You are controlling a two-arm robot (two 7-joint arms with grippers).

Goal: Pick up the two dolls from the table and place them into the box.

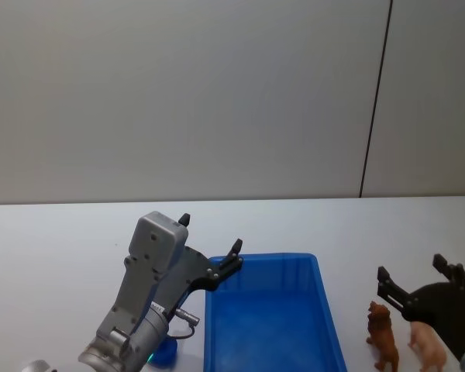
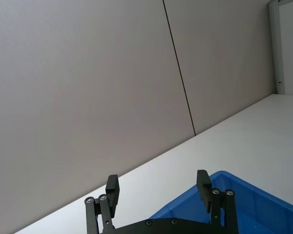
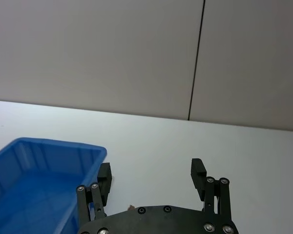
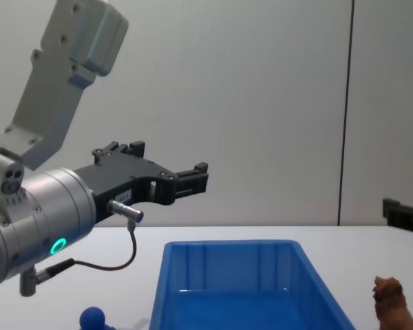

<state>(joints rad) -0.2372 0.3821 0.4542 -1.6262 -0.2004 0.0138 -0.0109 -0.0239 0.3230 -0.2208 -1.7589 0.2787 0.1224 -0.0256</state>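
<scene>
Brown doll (image 1: 382, 333): shaggy, upright on the table (image 1: 62, 248), just beside the right-hand wall of the box (image 1: 325, 310) on the outside; its head also shows at the lower right corner of the chest view (image 4: 391, 297). Pink doll (image 1: 428, 345): pale, standing just beside the brown one on the side away from the box, partly cut off by the lower edge of the head view. Box: bright blue, open-topped, ribbed inner walls, set on the table in front of the robot's middle. Right gripper (image 1: 411, 267): black, hanging above and just behind the two dolls, fingers spread wide apart with nothing between them; whether it touches the pink doll cannot be told. Left gripper (image 1: 211, 232): black, on a grey arm, raised above the table near the box's far left corner, fingers likewise spread with nothing between them; the chest view (image 4: 168, 157) shows it well above the rim. Small blue round-topped object (image 1: 164, 353): on the table just left of the box, under the left arm. Wall (image 1: 217, 93): plain grey, behind the table.
</scene>
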